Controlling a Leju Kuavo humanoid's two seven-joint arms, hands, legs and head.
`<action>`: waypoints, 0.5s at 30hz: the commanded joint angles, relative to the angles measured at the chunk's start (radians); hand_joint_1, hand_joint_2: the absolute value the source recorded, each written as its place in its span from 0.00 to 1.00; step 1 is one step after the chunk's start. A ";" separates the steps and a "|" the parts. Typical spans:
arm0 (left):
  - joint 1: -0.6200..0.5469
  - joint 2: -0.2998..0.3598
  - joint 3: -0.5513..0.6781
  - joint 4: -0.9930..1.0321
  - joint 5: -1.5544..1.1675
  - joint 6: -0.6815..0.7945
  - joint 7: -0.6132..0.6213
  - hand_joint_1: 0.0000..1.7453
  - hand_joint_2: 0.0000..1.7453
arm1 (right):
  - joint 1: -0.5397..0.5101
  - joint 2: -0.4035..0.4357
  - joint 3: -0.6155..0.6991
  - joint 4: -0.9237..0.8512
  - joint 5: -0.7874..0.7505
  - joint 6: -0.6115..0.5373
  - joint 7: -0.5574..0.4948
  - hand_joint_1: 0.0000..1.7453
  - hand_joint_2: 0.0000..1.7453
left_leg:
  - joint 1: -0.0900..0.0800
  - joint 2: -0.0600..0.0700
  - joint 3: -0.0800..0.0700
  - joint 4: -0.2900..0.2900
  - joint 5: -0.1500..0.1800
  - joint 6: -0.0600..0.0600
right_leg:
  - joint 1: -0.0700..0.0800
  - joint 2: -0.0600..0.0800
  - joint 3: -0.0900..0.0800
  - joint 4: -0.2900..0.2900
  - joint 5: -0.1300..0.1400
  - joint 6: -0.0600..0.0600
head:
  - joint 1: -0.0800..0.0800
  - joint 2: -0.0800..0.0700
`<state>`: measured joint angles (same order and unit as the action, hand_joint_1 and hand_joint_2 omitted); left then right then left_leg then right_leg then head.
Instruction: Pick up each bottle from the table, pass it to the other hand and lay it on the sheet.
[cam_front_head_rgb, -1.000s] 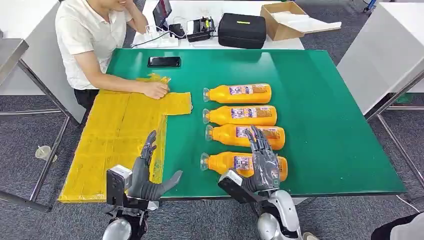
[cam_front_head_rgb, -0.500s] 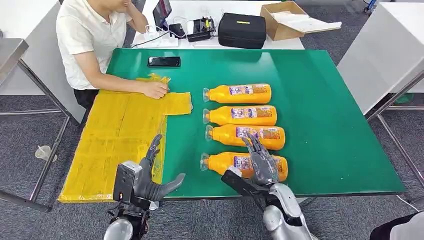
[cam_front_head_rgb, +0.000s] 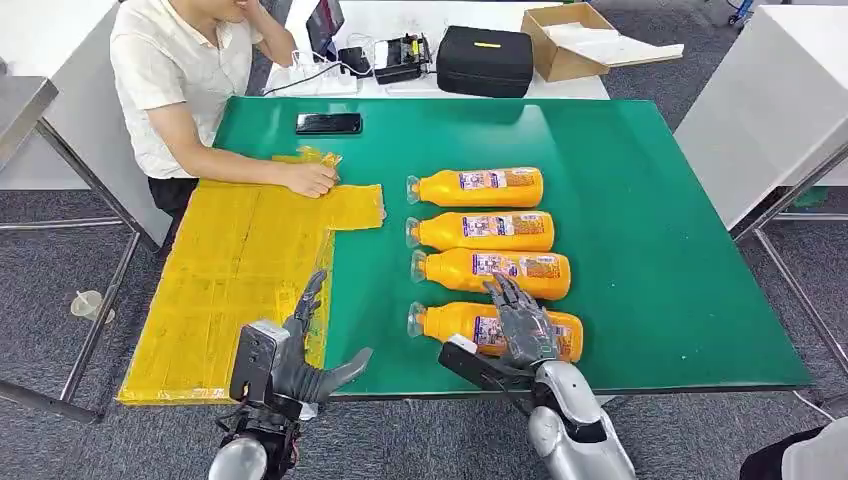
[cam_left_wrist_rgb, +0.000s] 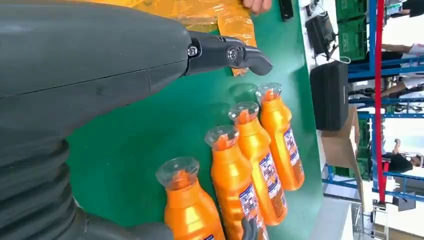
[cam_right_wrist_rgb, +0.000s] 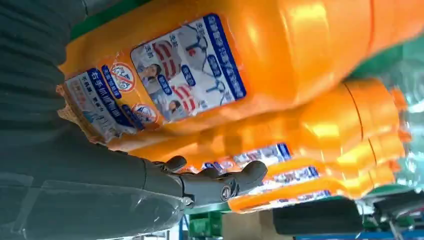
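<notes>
Person: seated at the counter's far left corner (cam_front_head_rgb: 170, 90), one hand resting on the far edge of the sheet, probably to keep it from sliding.
Sheet: a yellow sheet (cam_front_head_rgb: 230, 280) lies flat along the left side of the green counter (cam_front_head_rgb: 650, 250), reaching the near edge; no bottle lies on it yet, so the task looks barely begun.
Left robot hand: the left robot hand (cam_front_head_rgb: 300, 355) hovers at the near edge beside the sheet, fingers spread, thumb out, holding nothing. It seems set to receive a bottle.
Bottles: four orange bottles lie on their sides in a row mid-counter, caps pointing toward the sheet, labels up. The farthest three (cam_front_head_rgb: 475, 187) (cam_front_head_rgb: 480, 231) (cam_front_head_rgb: 490, 272) lie untouched, close side by side.
Nearest bottle: the nearest bottle (cam_front_head_rgb: 450, 322) lies by the near edge, the easiest one to reach.
Right robot hand: the right robot hand (cam_front_head_rgb: 522, 330) rests over the body of the nearest bottle, fingers spread across its label. In the right wrist view the bottle (cam_right_wrist_rgb: 200, 75) sits against the palm with the thumb (cam_right_wrist_rgb: 220, 182) beside it. The grip is open; the bottle is on the counter.
Beyond: a phone (cam_front_head_rgb: 328, 123), black case (cam_front_head_rgb: 484, 60) and cardboard box (cam_front_head_rgb: 575, 40).
</notes>
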<state>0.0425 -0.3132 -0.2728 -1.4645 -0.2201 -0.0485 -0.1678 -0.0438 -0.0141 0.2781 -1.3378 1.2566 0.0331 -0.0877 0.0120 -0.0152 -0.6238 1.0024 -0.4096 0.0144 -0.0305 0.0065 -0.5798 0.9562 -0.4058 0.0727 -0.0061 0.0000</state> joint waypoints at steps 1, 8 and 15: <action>0.010 -0.036 -0.022 0.025 0.002 -0.003 0.013 0.00 1.00 | -0.014 -0.087 0.084 0.024 0.003 0.042 0.008 0.00 1.00 | 0.000 0.001 0.004 0.000 -0.002 0.000 | 0.001 -0.001 0.004 0.000 -0.002 -0.003 | 0.000 0.000; 0.019 -0.036 -0.021 0.013 0.002 -0.007 0.018 0.00 1.00 | 0.001 -0.145 0.123 -0.033 -0.018 0.066 0.003 0.00 1.00 | 0.000 0.001 0.005 0.002 -0.004 0.001 | 0.001 -0.001 0.005 0.001 -0.003 -0.004 | 0.000 0.000; 0.017 -0.036 -0.021 0.016 0.002 -0.007 0.018 0.00 1.00 | -0.010 -0.156 0.128 -0.028 -0.029 0.068 0.007 0.00 1.00 | 0.000 0.001 0.003 0.001 -0.002 0.000 | 0.001 0.000 0.003 0.000 -0.002 -0.003 | 0.000 0.000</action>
<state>0.0445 -0.3128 -0.2728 -1.4683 -0.2197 -0.0553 -0.1549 -0.0333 -0.1228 0.3578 -1.3718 1.2318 0.0923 -0.0828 0.0119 -0.0153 -0.6240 1.0025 -0.4096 0.0144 -0.0305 0.0064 -0.5798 0.9562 -0.4058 0.0727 -0.0061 0.0000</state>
